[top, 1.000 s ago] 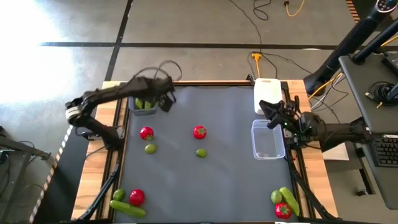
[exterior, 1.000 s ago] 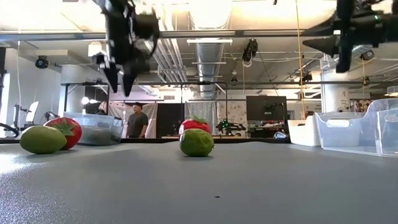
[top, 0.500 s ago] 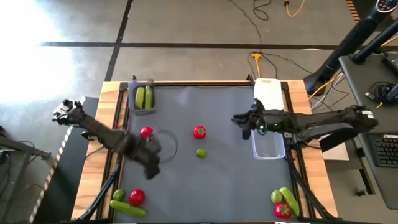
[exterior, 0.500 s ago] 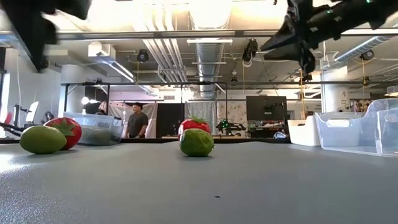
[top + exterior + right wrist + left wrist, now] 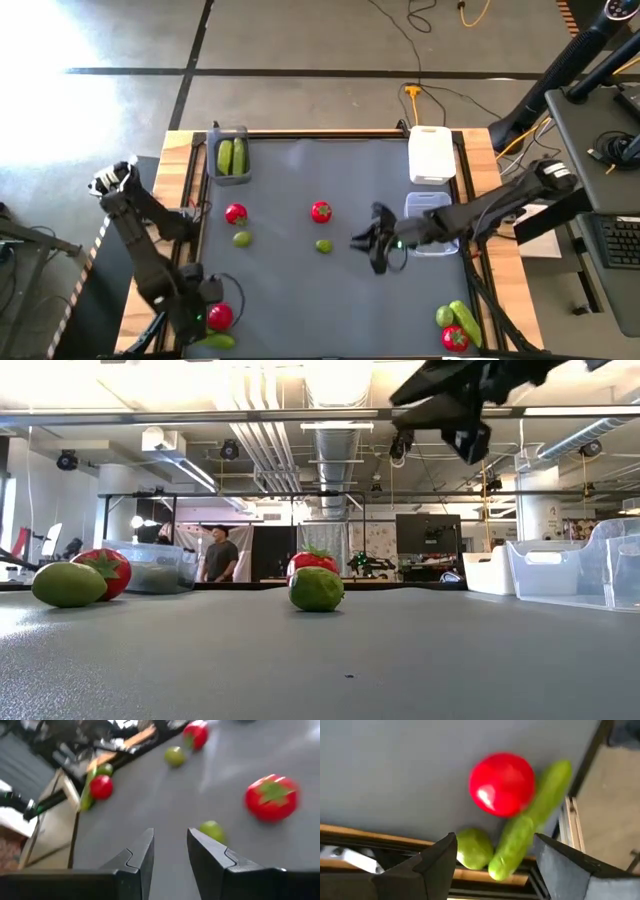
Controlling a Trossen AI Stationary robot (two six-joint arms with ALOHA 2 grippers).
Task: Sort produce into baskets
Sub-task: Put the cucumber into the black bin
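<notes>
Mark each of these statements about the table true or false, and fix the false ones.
1. The dark grey basket holds two cucumbers. True.
2. The clear basket holds a tomato. False: no produce shows in it.
3. The left pincer is open over a tomato, cucumber and lime at the near left corner. True.
4. The right pincer grips a lime. False: nothing is between its fingers.
5. The white basket sits left of the grey one. False: it sits on the table's right side.

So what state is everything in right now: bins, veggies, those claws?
Grey bin: holds two cucumbers.
Clear bin: looks empty.
White bin: contents unseen.
Left gripper: fingers open, above corner tomato.
Right gripper: fingers apart, empty, near middle lime.
</notes>
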